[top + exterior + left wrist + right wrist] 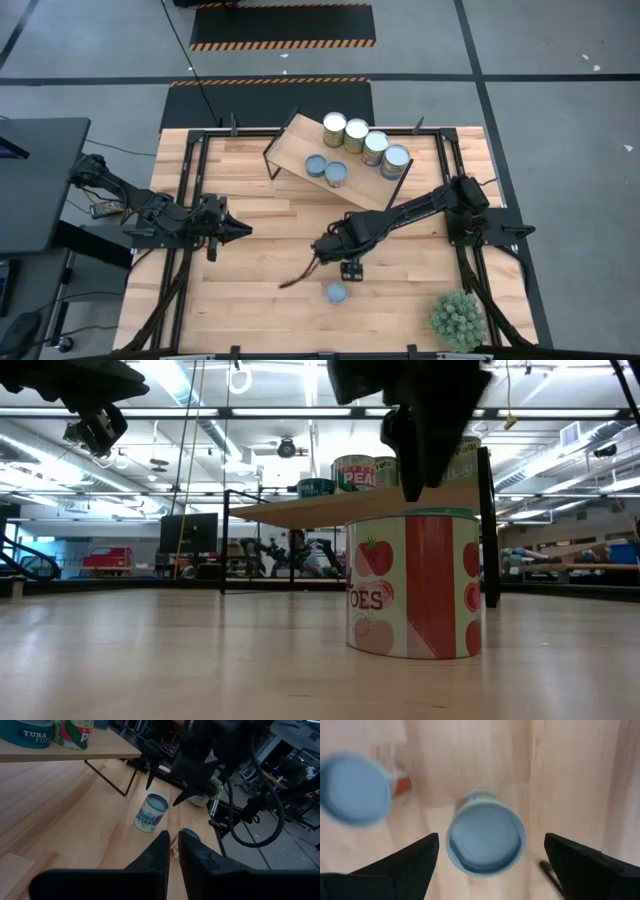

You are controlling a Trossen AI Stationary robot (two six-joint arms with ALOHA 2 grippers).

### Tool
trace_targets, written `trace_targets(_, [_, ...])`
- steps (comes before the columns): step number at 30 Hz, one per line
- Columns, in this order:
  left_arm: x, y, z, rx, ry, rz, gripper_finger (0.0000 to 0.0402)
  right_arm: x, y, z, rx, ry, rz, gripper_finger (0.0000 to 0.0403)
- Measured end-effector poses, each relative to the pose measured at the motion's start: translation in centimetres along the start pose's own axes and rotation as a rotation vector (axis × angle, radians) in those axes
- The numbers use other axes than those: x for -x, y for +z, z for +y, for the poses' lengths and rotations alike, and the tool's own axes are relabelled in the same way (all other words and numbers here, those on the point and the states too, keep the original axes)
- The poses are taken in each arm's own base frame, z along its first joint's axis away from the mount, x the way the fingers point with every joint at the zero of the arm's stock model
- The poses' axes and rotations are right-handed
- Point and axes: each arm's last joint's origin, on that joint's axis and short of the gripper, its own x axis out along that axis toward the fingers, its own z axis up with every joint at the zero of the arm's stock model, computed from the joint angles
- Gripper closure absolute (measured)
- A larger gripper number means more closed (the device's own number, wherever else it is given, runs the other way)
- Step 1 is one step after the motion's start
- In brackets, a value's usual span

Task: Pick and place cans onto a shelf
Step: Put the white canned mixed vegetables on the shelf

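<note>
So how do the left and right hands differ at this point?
The left hand is shut; the right hand is open. The left hangs at the left of the table, away from any can; the right is directly above a blue-topped can. Neither holds anything.

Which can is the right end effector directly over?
A blue-topped can on the tabletop, framed between the open right end effector in its wrist view. A second loose can lies off to one side.
</note>
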Motion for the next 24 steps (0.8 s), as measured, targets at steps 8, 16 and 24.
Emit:
trace_targets(8, [0.0,0.0,-0.1,0.018,-0.031,0.020,0.0359,-0.2,0.8,-1.5,-0.368,0.030,-0.009,0.0007])
trace_targets(16, [0.0,-0.1,-0.1,0.020,-0.038,0.025,0.0359,-0.9,0.8,-2.2,-0.509,0.028,0.017,0.0004])
trace_targets(24, [0.0,-0.1,-0.1,0.020,-0.038,0.025,0.0359,-2.0,0.5,-1.9,-0.523,0.039,0.035,0.0003])
